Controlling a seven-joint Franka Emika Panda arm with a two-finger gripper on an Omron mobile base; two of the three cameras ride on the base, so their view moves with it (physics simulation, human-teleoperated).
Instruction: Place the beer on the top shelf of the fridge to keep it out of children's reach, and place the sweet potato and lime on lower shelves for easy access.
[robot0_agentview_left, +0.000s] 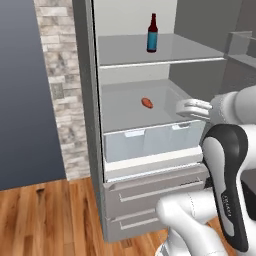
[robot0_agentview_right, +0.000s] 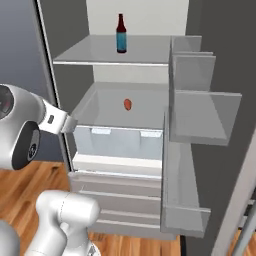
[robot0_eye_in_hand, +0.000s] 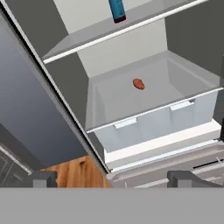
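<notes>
From where I stood, the main risk looked like the arm itself: its white hand sat close to the front of the fridge (robot0_agentview_left: 90, 125), and a careless swing could have clipped a shelf rim or caught the door racks (robot0_agentview_right: 200, 105) on the right. The fingers (robot0_eye_in_hand: 113, 177) stood wide apart with nothing between them, so the lime was not in hand, and I could not spot it anywhere; a hurried return for it could have bumped what was already stored.

Going left to right inside: the beer (robot0_agentview_left: 152, 34) stood upright on the top shelf (robot0_agentview_left: 200, 50), near its middle. Below it, the sweet potato (robot0_agentview_left: 147, 103) lay on the lower shelf (robot0_agentview_left: 120, 117), well back from the rim. The translucent drawer (robot0_agentview_left: 150, 142) beneath looked empty, as did the door racks.
</notes>
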